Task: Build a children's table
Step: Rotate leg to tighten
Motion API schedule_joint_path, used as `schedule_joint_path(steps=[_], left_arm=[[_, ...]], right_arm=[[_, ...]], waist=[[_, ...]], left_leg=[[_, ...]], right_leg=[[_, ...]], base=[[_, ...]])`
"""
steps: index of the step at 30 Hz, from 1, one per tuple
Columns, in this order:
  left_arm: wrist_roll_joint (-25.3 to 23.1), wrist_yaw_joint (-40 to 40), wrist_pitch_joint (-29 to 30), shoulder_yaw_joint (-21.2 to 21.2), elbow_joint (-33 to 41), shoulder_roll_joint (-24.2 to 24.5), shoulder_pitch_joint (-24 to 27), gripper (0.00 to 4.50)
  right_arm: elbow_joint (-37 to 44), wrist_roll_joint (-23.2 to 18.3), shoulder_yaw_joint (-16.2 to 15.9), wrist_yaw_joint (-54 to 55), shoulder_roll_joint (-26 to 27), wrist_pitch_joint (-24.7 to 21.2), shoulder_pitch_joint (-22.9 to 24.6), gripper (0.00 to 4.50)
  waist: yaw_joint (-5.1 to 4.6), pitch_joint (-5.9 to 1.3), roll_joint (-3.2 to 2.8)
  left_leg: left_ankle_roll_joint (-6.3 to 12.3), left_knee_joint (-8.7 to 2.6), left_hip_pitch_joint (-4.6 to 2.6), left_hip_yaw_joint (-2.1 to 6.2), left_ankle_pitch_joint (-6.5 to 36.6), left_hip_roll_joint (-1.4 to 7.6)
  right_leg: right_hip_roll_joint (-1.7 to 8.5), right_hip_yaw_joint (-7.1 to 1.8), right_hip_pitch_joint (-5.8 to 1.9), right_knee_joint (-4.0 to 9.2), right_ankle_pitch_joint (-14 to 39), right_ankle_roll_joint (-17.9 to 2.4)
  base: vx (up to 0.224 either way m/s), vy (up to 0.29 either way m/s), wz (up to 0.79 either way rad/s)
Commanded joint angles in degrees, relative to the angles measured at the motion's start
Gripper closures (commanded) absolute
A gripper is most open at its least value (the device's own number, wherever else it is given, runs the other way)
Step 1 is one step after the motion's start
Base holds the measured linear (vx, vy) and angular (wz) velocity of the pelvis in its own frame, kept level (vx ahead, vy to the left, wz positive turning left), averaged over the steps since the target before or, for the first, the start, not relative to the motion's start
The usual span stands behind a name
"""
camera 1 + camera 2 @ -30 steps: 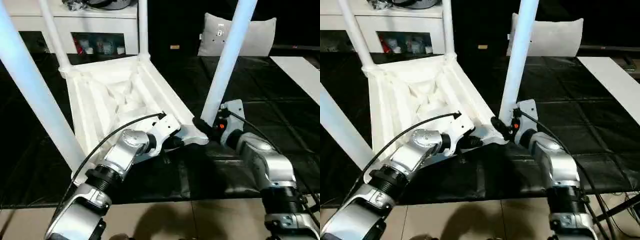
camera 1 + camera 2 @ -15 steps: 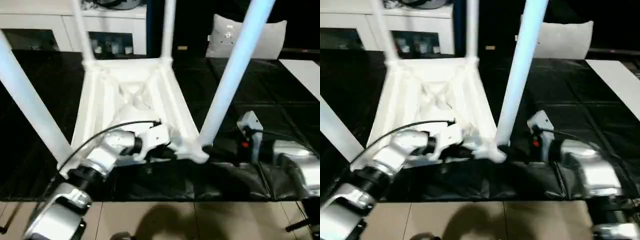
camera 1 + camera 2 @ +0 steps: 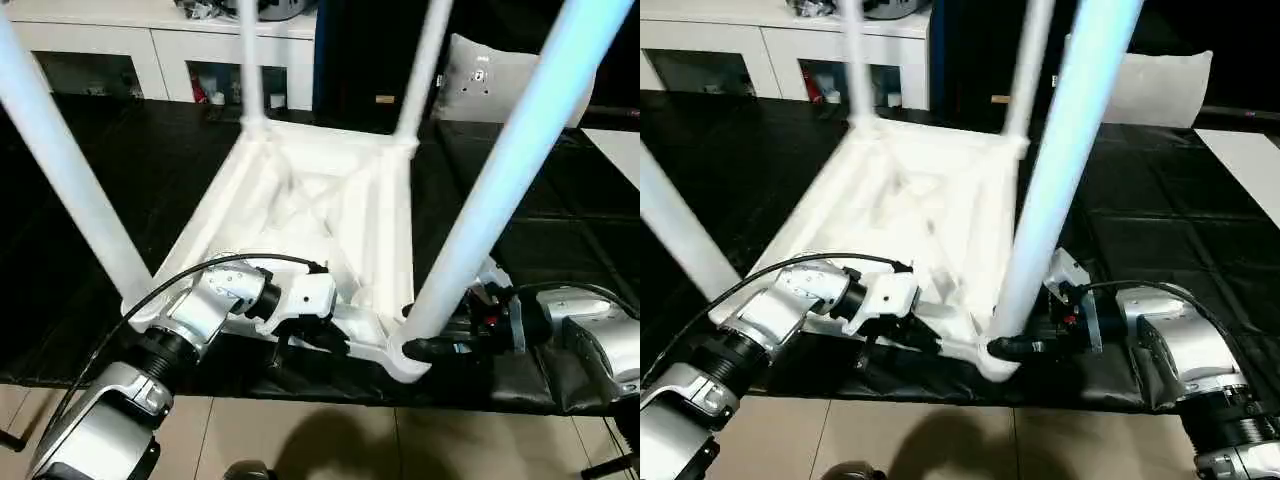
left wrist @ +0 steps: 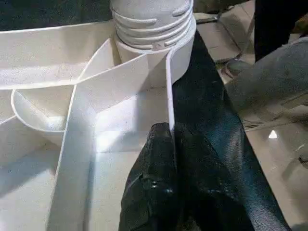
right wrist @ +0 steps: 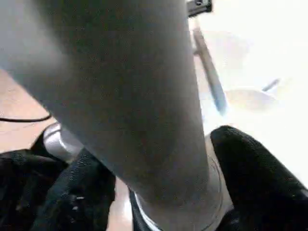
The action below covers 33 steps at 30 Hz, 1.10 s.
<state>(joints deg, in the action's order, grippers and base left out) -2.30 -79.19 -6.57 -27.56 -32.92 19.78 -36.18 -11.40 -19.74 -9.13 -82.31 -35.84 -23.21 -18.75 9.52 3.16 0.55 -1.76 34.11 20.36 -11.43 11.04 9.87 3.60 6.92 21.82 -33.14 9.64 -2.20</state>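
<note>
Gripping: left gripper (image 4: 171,139) clamped on tabletop (image 3: 320,215) rim
Straddling: right gripper (image 5: 159,192) fingers either side of near leg (image 3: 500,190) base, contact unclear

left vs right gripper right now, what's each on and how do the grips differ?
The left gripper is pinched shut on the thin side wall of the tabletop; the right gripper straddles the base of the near right leg, one finger on each side. The left grips flat plastic near a corner socket; the right wraps a round tube. Both work at the tabletop's near edge.
</note>
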Motion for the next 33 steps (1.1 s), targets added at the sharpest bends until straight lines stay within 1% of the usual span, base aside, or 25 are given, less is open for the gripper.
schedule_joint_path(steps=[1, 3, 6, 7, 8, 9, 10, 11, 12, 13, 14, 15, 16, 17, 18, 20, 22, 24, 25, 26, 27, 28, 31, 32, 33], left_arm=[[-1.5, -1.6, -1.0, -2.1, 0.3, 0.1, -0.6, 4.5], [-1.4, -1.2, -0.8, -1.7, 0.3, 0.4, -0.2, 4.5], [-0.8, -0.8, 0.1, -1.0, 0.6, 0.3, 0.3, 4.5], [-0.4, -0.2, 1.0, -0.5, 0.8, 0.0, 0.5, 4.5], [-0.1, 0.9, 2.4, 0.2, 1.2, -0.4, 0.7, 4.5], [0.3, 2.9, 4.6, 1.2, 1.6, -1.2, 0.9, 4.5], [0.7, 5.0, 6.8, 2.2, 2.0, -2.1, 1.0, 4.5], [1.0, 6.2, 8.0, 2.8, 2.3, -2.5, 1.2, 4.5], [1.1, 7.9, 9.3, 3.4, 2.6, -3.1, 1.3, 4.5], [1.0, 9.8, 10.7, 4.0, 2.8, -3.9, 1.3, 4.5], [1.1, 11.6, 12.0, 4.4, 3.0, -4.7, 1.3, 4.5], [1.0, 13.3, 13.2, 4.8, 3.1, -5.5, 1.3, 4.5], [0.8, 17.0, 15.4, 5.6, 3.0, -7.4, 1.2, 4.5], [0.7, 18.4, 16.1, 5.9, 2.9, -8.2, 1.1, 4.5], [0.6, 18.8, 16.3, 6.0, 2.8, -8.4, 1.1, 4.5], [0.3, 25.4, 19.1, 7.7, 2.3, -12.2, 0.5, 4.5], [-0.1, 29.4, 20.5, 8.5, 1.8, -14.5, 0.0, 4.5], [-0.5, 32.4, 21.5, 9.0, 1.5, -16.7, -0.4, 4.5], [-0.5, 32.4, 21.5, 9.0, 1.5, -16.7, -0.4, 4.5], [-1.1, 33.8, 22.2, 8.5, 2.0, -18.1, -0.3, 4.5], [-1.1, 33.8, 22.2, 8.5, 2.0, -18.1, -0.3, 4.5], [-1.6, 33.3, 21.8, 7.9, 2.3, -18.0, -0.2, 4.5], [-2.3, 32.6, 21.0, 7.5, 2.3, -16.9, -0.1, 4.5], [-2.6, 32.0, 20.0, 7.5, 1.9, -16.0, -0.3, 4.5], [-2.6, 31.5, 19.6, 7.5, 1.8, -15.4, -0.3, 4.5]], right_arm=[[0.8, -0.8, -0.3, -1.2, -0.6, -0.7, -0.8, 1.62], [1.2, -1.6, -0.2, -1.7, -0.8, -1.4, -0.5, 1.81], [2.0, -3.0, 0.5, -1.5, -0.3, -3.0, -0.2, 1.93], [2.4, -3.8, 1.0, -0.9, 0.2, -3.7, 0.0, 2.11], [3.2, -4.8, 1.8, 0.2, 1.0, -4.6, 0.3, 2.11], [3.8, -5.3, 2.7, 3.0, 2.3, -6.0, 0.4, 2.14], [4.2, -5.1, 3.4, 6.2, 3.8, -6.5, 0.4, 2.17], [4.5, -4.8, 3.8, 8.3, 4.7, -6.8, 0.4, 2.18], [4.7, -4.1, 4.0, 11.1, 5.8, -7.0, 0.4, 2.18], [4.4, -2.9, 4.4, 14.7, 7.3, -7.1, 0.0, 2.2], [3.5, -1.4, 4.8, 19.1, 9.1, -7.0, -0.6, 2.22], [2.5, 0.0, 5.3, 23.1, 10.7, -7.1, -1.2, 2.25], [0.7, 2.4, 6.2, 30.5, 13.7, -7.9, -2.5, 2.27], [0.0, 3.2, 6.5, 33.1, 14.7, -8.3, -2.9, 2.27], [-0.1, 3.4, 6.6, 33.7, 15.0, -8.4, -3.1, 2.31], [-1.5, 5.4, 8.9, 43.9, 19.6, -11.3, -4.6, 2.37], [-2.6, 6.3, 10.5, 49.9, 22.4, -12.3, -5.7, 2.4], [-3.5, 7.5, 10.7, 54.0, 24.1, -11.0, -6.4, 2.4], [-3.5, 7.5, 10.7, 54.0, 24.1, -11.0, -6.4, 2.08], [-4.3, 8.1, 10.6, 54.8, 25.4, -7.5, -6.7, 1.88], [-4.3, 8.1, 10.6, 54.8, 25.4, -7.5, -6.7, 1.75], [-3.9, 7.2, 11.0, 53.8, 26.0, -5.7, -6.4, 1.76], [-2.2, 6.6, 11.1, 51.6, 25.8, -6.0, -5.6, 1.55], [-1.4, 6.2, 11.0, 50.0, 25.0, -5.7, -5.0, 1.31], [-1.1, 5.8, 11.3, 49.1, 24.4, -5.5, -4.7, 1.27]], waist=[[-0.35, -3.89, 0.74], [-0.39, -3.91, 0.9], [-0.37, -3.86, 0.73], [-0.38, -3.86, 0.74], [-0.36, -3.84, 0.56], [-0.39, -3.84, 0.7], [-0.45, -3.78, 0.72], [-0.9, -3.58, 0.62], [-0.9, -3.58, 0.62], [-1.64, -3.3, 0.7], [-1.93, -3.25, 0.7], [-2.52, -3.26, 0.73], [-2.93, -3.36, 0.78], [-3.79, -3.35, 0.77], [-4.24, -3.43, 0.77], [-5.39, -3.56, 0.85], [-5.62, -3.61, 0.69], [-5.63, -3.66, 0.74], [-5.36, -3.8, 0.67], [-5.2, -3.9, 0.48], [-5.15, -3.97, 0.52], [-5.04, -4.1, 0.45], [-4.67, -4.05, 0.29], [-4.62, -4.02, 0.33], [-4.44, -4.0, 0.32]], left_leg=[[3.18, -3.74, -0.95, 2.12, 9.2, 4.77], [3.29, -3.73, -0.89, 2.09, 8.8, 4.76], [3.25, -3.74, -0.95, 2.1, 8.9, 4.75], [3.21, -3.75, -0.92, 2.1, 8.9, 4.75], [3.13, -3.77, -0.95, 2.13, 9.0, 4.75], [2.93, -3.81, -0.86, 2.16, 9.0, 4.75], [2.71, -3.85, -0.92, 2.14, 9.2, 4.81], [1.99, -3.89, -1.08, 2.21, 10.4, 4.48], [1.99, -3.89, -1.08, 2.21, 10.4, 4.48], [1.19, -3.83, -1.29, 2.32, 12.2, 4.07], [0.79, -3.85, -1.4, 2.41, 12.6, 4.09], [0.47, -3.9, -1.06, 2.63, 13.0, 3.9], [0.25, -3.99, -0.96, 2.71, 12.9, 3.95], [-0.13, -4.02, -0.86, 2.88, 13.3, 3.95], [-0.25, -3.99, -0.81, 2.96, 13.4, 3.96], [0.8, -3.69, -0.81, 2.66, 12.1, 3.65], [1.28, -3.68, -0.81, 2.52, 10.9, 3.63], [1.66, -3.63, -0.87, 2.38, 10.5, 3.57], [2.24, -3.62, -0.84, 2.25, 9.5, 3.53], [2.62, -3.73, -0.51, 2.3, 8.2, 3.68], [2.85, -3.75, -0.48, 2.27, 7.7, 3.76], [3.26, -3.76, -0.35, 2.32, 6.8, 3.86], [3.9, -3.82, -0.43, 2.23, 6.1, 4.08], [3.85, -3.82, -0.45, 2.22, 6.3, 4.09], [3.78, -3.83, -0.52, 2.2, 7.0, 4.09]], right_leg=[[6.91, -3.98, -2.36, 4.49, 21.7, -6.0], [6.87, -3.97, -2.34, 4.45, 21.4, -6.0], [6.82, -3.95, -2.25, 4.47, 21.8, -6.0], [6.86, -3.96, -2.28, 4.52, 22.0, -5.9], [6.88, -3.96, -2.29, 4.57, 22.1, -5.8], [6.89, -3.95, -2.34, 4.53, 22.2, -5.7], [6.92, -4.0, -2.31, 4.56, 22.5, -5.7], [6.94, -3.7, -2.1, 5.13, 25.6, -5.2], [6.94, -3.7, -2.1, 5.13, 25.6, -5.2], [6.95, -3.37, -1.97, 5.89, 30.2, -3.9], [6.99, -3.31, -1.93, 6.07, 31.5, -3.4], [7.01, -3.01, -2.24, 6.21, 33.0, -2.4], [6.95, -3.01, -2.31, 6.18, 32.7, -2.2], [6.88, -2.86, -2.21, 6.17, 32.2, -2.4], [6.91, -2.9, -2.22, 6.11, 31.8, -2.6], [6.77, -3.27, -2.06, 6.01, 29.6, -3.6], [6.61, -3.41, -1.97, 5.88, 27.7, -4.4], [6.5, -3.49, -1.92, 5.78, 26.7, -4.6], [6.5, -3.66, -2.06, 5.62, 25.1, -4.8], [6.56, -3.76, -2.34, 5.2, 22.8, -5.1], [6.48, -3.81, -2.34, 5.11, 21.6, -5.2], [6.49, -3.91, -2.49, 4.67, 18.9, -5.9], [6.46, -4.04, -2.54, 4.28, 15.4, -7.4], [6.48, -4.05, -2.59, 4.28, 15.5, -7.5], [6.56, -4.06, -2.65, 4.36, 16.1, -7.3]], base=[[0.0, 0.0, 0.0], [0.0, 0.0, 0.0], [0.0, 0.0, 0.0], [0.0, 0.0, 0.0], [0.0, 0.0, 0.0], [0.0, 0.0, 0.0], [0.0, 0.0, 0.0], [0.0, 0.0, 0.0], [0.0, 0.0, 0.0], [0.0, 0.0, 0.0], [0.0, 0.0, 0.0], [0.0, 0.0, 0.0], [0.0, 0.0, 0.0], [0.0, 0.0, 0.0], [0.0, 0.0, 0.0], [0.0, 0.0, 0.0], [0.0, 0.0, 0.0], [0.0, 0.0, 0.0], [0.0, 0.0, 0.0], [0.0, 0.0, 0.0], [0.0, 0.0, 0.0], [0.0, 0.0, 0.0], [0.0, 0.0, 0.0], [0.0, 0.0, 0.0], [0.0, 0.0, 0.0]])
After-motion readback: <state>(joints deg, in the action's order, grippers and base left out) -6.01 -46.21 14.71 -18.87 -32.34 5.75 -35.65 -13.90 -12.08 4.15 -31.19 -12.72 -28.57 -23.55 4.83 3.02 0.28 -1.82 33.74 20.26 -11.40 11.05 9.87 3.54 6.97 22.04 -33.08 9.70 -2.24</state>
